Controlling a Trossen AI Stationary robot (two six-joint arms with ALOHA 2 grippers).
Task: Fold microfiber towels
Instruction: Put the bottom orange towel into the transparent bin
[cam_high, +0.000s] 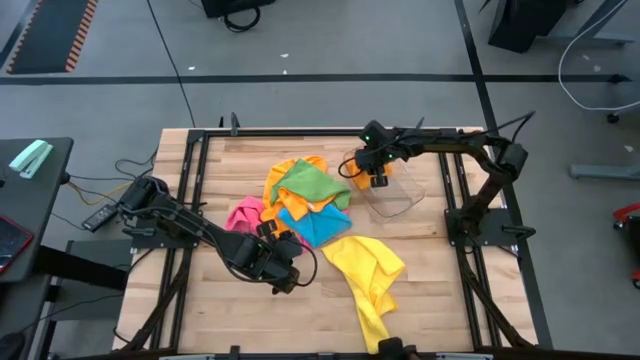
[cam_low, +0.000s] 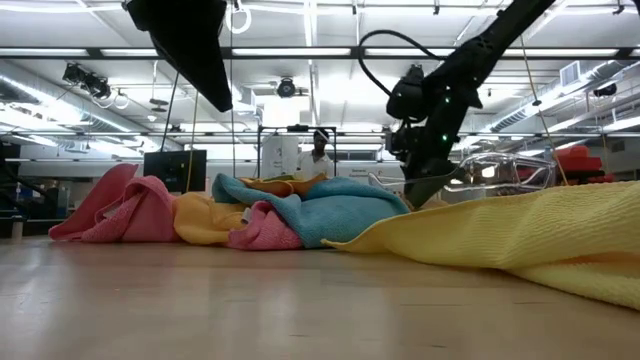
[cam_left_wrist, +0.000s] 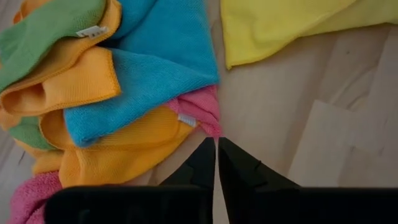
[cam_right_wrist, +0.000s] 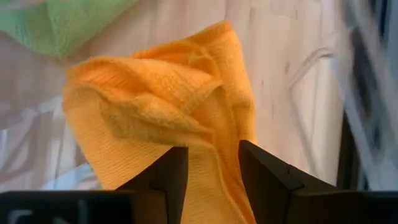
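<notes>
Wooden tabletop (cam_high: 230, 310) inside a black frame, workshop floor around it. Heap of microfiber towels (cam_high: 300, 205) mid-table: orange, green, blue, pink tangled together. Yellow towel (cam_high: 370, 275) lies apart on the near side, half spread and rumpled. Clear plastic tray (cam_high: 400, 195) just beside the heap, on the right arm's side.

Right pincer (cam_right_wrist: 208, 165) over the heap's far edge beside the tray, fingers part open around a bunch of orange towel (cam_right_wrist: 168, 112).

Left pincer (cam_left_wrist: 216, 158) raised at the heap's near edge, fingers nearly together, nothing between them, tips by a pink corner.

Step, as I read it: reaching for one cloth. No fold yet. Next calls for lifting the orange clear, then laying it flat on bare wood.
</notes>
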